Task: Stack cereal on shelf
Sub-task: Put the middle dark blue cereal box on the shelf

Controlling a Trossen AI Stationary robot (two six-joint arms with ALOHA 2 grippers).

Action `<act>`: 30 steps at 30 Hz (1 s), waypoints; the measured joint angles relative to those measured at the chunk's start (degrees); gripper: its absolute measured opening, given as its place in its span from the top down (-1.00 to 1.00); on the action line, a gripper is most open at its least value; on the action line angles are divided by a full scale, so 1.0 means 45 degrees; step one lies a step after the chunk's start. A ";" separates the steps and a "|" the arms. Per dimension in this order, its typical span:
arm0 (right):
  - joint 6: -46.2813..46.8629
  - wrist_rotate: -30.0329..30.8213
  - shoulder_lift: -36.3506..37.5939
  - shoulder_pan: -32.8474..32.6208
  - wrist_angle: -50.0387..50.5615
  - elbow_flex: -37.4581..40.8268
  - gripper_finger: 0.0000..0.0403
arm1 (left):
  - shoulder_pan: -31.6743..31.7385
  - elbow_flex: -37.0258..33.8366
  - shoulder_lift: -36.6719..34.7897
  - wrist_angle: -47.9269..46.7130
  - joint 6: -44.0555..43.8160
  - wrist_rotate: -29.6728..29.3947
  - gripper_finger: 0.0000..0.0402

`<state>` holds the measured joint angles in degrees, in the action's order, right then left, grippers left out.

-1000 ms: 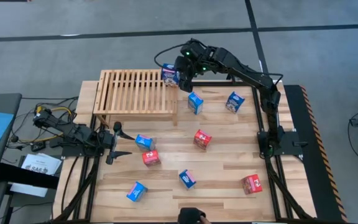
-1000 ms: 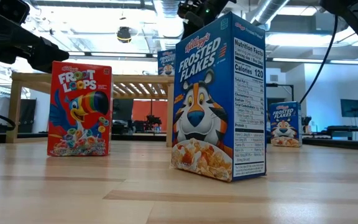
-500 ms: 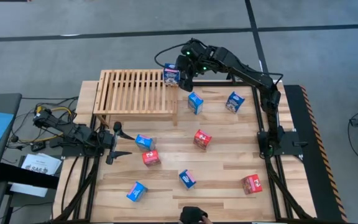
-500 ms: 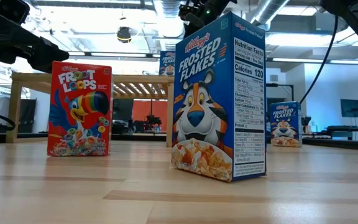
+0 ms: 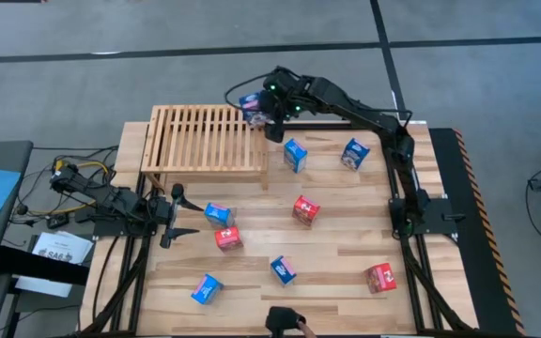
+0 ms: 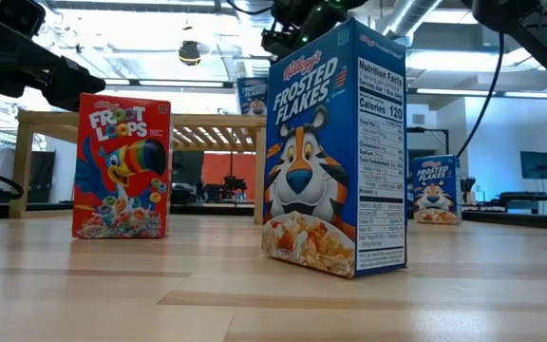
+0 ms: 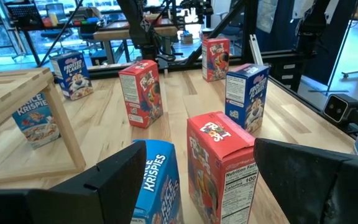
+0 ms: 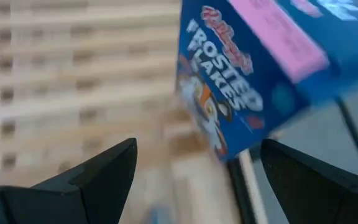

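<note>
Cereal boxes lie scattered across my desk (image 5: 346,253), while one blue Frosted Flakes box (image 5: 253,105) rests by my open right claw (image 5: 269,113) on the right end of the shelf (image 5: 205,141), near the desk's far edge. Seen from my right wrist, that box (image 8: 253,68) sits tilted over the pale slats (image 8: 73,81). The slatted shelf stands at the far left corner of the desk with that box resting on its top. Just beside its right end a blue box (image 5: 295,155) stands on the planks, and another blue box (image 5: 355,153) sits nearer the far right corner. A red box (image 5: 306,210) occupies the middle of the desk. My left claw (image 5: 178,214) waits low at the left edge with its fingers apart, a blue Rice Krispies box (image 5: 219,215) and a red Froot Loops box (image 5: 228,238) directly in front of it. Toward the near edge stand two more blue boxes (image 5: 207,288) (image 5: 284,269), and a red box (image 5: 380,278) sits close to the near right corner. From desk level, a Froot Loops box (image 6: 122,166) and a Frosted Flakes box (image 6: 335,147) fill the foreground.
</note>
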<state>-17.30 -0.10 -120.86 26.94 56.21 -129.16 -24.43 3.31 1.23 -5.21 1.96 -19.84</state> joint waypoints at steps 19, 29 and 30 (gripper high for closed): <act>0.0295 -0.0350 -0.0083 -0.0183 -0.0362 0.0005 -0.81 | -0.0002 -0.0001 0.0000 0.0002 -0.0002 -0.0005 -0.44; 0.0306 -0.0355 -0.0083 -0.0248 -0.0071 0.0005 -0.81 | -0.0001 -0.0004 0.0000 0.0003 -0.0003 -0.0005 -0.44; 0.0306 -0.0355 -0.0069 -0.0248 0.0060 0.0005 -0.81 | 0.0001 0.0000 -0.0002 0.0002 0.0000 -0.0005 -0.44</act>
<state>-15.92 -1.69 -121.17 25.82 56.48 -129.14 -24.43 3.31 1.22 -5.20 1.96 -19.86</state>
